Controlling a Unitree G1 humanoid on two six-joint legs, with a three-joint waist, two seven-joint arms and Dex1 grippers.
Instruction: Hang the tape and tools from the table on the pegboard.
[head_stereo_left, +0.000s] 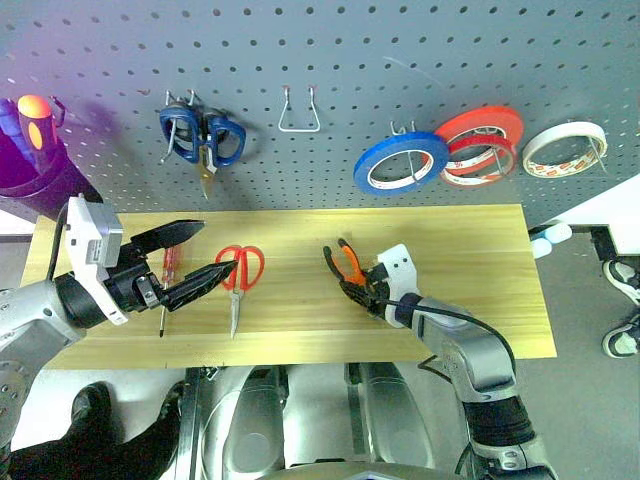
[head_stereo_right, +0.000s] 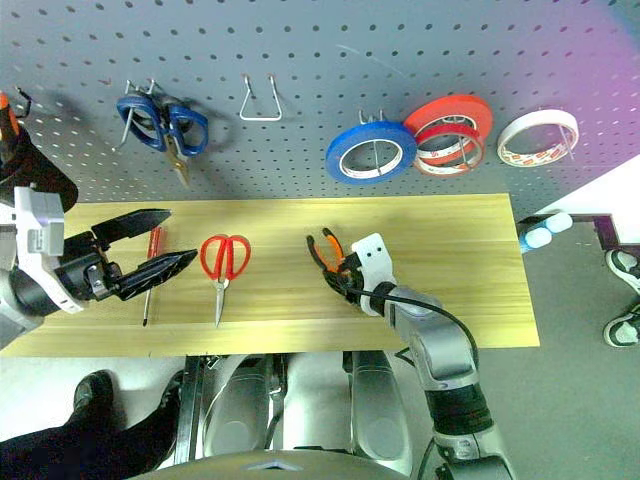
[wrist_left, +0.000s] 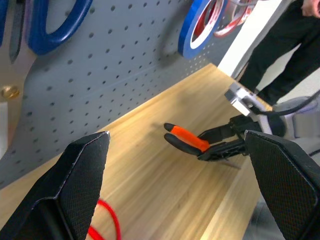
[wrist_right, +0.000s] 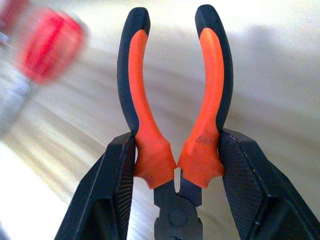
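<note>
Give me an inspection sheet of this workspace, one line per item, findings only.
Surface: table of light wood, below the pegboard.
Job's things: pliers held by their handles; red-handled scissors and screwdriver lying flat on the table; whitish tape already hanging on the pegboard.
Clutter: blue-handled scissors, blue roll and red roll hang on the pegboard; one wire hook is bare.
Grippers: left end effector open, above the screwdriver and scissors; right end effector shut on the pliers.
Cables: black cable along the right arm.
Surroundings: a person's dark-trousered legs beyond the table's end.
</note>
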